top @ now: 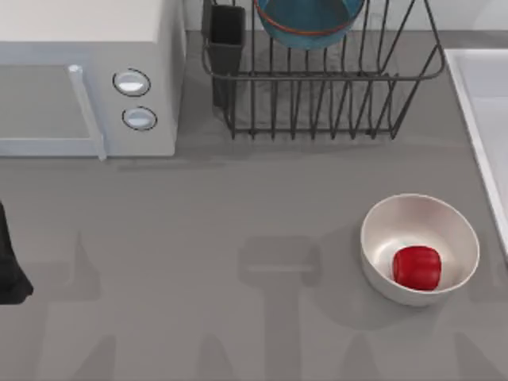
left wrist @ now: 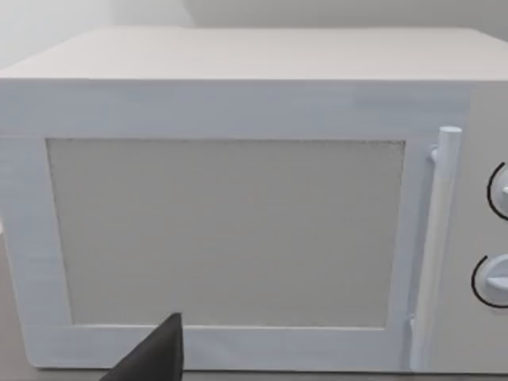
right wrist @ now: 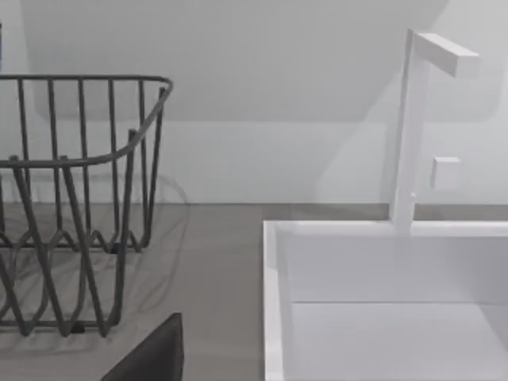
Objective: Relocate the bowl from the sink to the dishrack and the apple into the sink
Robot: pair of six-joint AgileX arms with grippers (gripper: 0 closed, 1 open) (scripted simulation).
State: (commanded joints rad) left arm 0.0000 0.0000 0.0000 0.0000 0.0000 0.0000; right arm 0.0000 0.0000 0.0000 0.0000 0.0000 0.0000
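Bowl: the teal-blue bowl [top: 309, 24] with the orange-red band sits inside the dishrack [top: 317, 95], at the far edge of the top view, partly cut off by it.
Apple: the red apple [top: 417, 267] lies inside a plain white bowl [top: 381, 230], near its front side; it is not in the sink.
White bowl: it stands upright on the grey tabletop [top: 238, 238], right of centre, just beside the sink rim.
Sink: the pale basin [top: 480, 103] is at the right edge of the tabletop; the right wrist view shows its raised rim [right wrist: 274, 262] and a white tap [right wrist: 413, 135] at its back.
Dishrack: dark wire bars, with a black cutlery cup [top: 226, 36] at its left corner; it stands between the microwave and the sink.
Microwave: the white box [top: 87, 79] is at the far left, door closed, with two round knobs.
Left arm: a dark part [top: 9, 266] shows at the left edge; gripper state I cannot tell.
Right gripper: a dark finger tip [right wrist: 155, 353] faces the dishrack and sink; released or clenched, I cannot tell.
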